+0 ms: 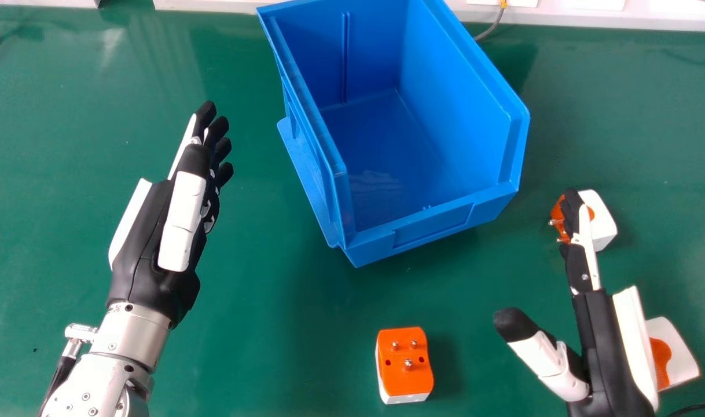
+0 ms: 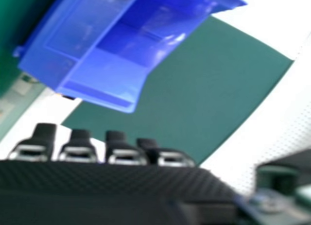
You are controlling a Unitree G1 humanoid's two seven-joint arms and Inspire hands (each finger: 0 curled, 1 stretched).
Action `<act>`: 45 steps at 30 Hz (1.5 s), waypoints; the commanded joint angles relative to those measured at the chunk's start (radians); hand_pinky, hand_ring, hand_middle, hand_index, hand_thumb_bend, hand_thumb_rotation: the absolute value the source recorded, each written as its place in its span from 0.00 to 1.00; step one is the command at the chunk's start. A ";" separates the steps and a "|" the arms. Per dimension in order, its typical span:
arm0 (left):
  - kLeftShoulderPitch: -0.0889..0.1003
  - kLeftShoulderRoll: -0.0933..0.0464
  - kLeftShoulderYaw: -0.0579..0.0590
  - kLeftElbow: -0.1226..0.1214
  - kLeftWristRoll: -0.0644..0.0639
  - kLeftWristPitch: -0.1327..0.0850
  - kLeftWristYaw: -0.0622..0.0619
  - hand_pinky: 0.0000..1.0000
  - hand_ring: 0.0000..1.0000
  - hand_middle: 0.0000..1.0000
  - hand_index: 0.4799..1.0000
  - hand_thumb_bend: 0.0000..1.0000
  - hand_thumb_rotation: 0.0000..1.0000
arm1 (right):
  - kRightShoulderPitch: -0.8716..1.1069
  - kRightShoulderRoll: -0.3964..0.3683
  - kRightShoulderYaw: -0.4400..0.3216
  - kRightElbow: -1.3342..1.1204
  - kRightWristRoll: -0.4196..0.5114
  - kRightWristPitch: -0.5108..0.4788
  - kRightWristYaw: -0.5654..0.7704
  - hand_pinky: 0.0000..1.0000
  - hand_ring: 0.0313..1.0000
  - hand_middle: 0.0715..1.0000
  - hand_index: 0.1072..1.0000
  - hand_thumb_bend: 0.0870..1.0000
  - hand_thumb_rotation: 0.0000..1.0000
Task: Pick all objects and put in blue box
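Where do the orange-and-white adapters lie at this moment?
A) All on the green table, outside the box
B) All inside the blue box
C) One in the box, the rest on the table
A: the head view shows the blue box with a bare floor, and three adapters on the green table, two of them by the right hand.

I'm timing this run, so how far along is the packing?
Done: nothing yet; the blue box holds no adapter. In hand: nothing; the left hand and right hand are open. Remaining on the table: one adapter nearer than the box, a second adapter partly behind the right hand's fingers, a third adapter beside its palm.
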 commanded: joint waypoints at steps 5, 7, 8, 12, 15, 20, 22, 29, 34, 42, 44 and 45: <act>0.000 0.001 0.003 -0.010 -0.005 -0.027 -0.005 1.00 1.00 1.00 1.00 0.86 0.98 | 0.002 -0.002 -0.007 -0.026 0.014 -0.023 -0.015 0.96 1.00 1.00 1.00 0.90 1.00; -0.002 0.000 0.001 -0.009 0.001 -0.029 -0.001 1.00 1.00 1.00 1.00 0.86 0.98 | 0.002 0.001 -0.007 -0.036 0.015 -0.020 -0.014 0.96 1.00 1.00 1.00 0.90 1.00; -0.003 0.000 0.000 -0.009 0.003 -0.030 0.000 1.00 1.00 1.00 1.00 0.86 0.98 | 0.003 0.002 -0.007 -0.043 0.013 -0.018 -0.015 0.96 1.00 1.00 1.00 0.90 1.00; -0.005 -0.001 -0.002 -0.011 0.001 -0.024 0.001 1.00 1.00 1.00 1.00 0.86 0.99 | 0.010 0.001 -0.010 -0.076 -0.013 -0.005 -0.018 0.96 1.00 1.00 1.00 0.91 1.00; -0.005 -0.003 -0.001 -0.014 -0.007 -0.018 0.000 1.00 1.00 1.00 1.00 0.86 0.99 | 0.014 0.004 -0.016 -0.103 -0.030 -0.002 -0.029 0.96 1.00 1.00 1.00 0.91 1.00; -0.008 -0.003 0.000 -0.011 -0.007 -0.017 0.001 1.00 1.00 1.00 1.00 0.86 0.99 | 0.042 0.014 -0.025 -0.171 -0.098 0.032 -0.048 0.96 1.00 1.00 1.00 0.92 1.00; -0.008 -0.003 0.000 -0.013 -0.004 -0.017 0.003 1.00 1.00 1.00 1.00 0.85 0.99 | 0.059 0.012 -0.031 -0.202 -0.149 0.038 -0.064 0.95 1.00 1.00 1.00 0.93 1.00; -0.007 0.003 -0.002 -0.016 0.000 -0.012 0.003 1.00 1.00 1.00 1.00 0.85 1.00 | 0.113 0.010 -0.052 -0.338 -0.274 0.105 -0.065 0.92 0.99 1.00 1.00 0.95 0.97; -0.006 0.002 -0.001 -0.022 -0.004 -0.001 0.006 1.00 1.00 1.00 1.00 0.85 1.00 | 0.165 0.007 -0.076 -0.532 -0.405 0.260 0.067 0.92 0.98 1.00 1.00 0.94 0.94; -0.011 0.001 -0.002 -0.026 -0.004 0.010 0.010 1.00 1.00 1.00 1.00 0.85 1.00 | 0.201 -0.026 -0.215 -0.866 -0.629 0.501 0.598 0.89 0.97 1.00 1.00 0.94 0.89; -0.016 -0.001 -0.002 -0.024 -0.008 0.017 0.012 1.00 1.00 1.00 1.00 0.86 1.00 | 0.164 -0.021 -0.276 -0.869 -0.659 0.494 0.706 0.88 0.97 0.99 1.00 0.93 0.86; -0.018 -0.002 -0.001 -0.024 -0.012 0.019 0.012 1.00 1.00 1.00 1.00 0.86 1.00 | 0.145 -0.014 -0.306 -0.869 -0.661 0.489 0.752 0.88 0.97 0.99 1.00 0.93 0.86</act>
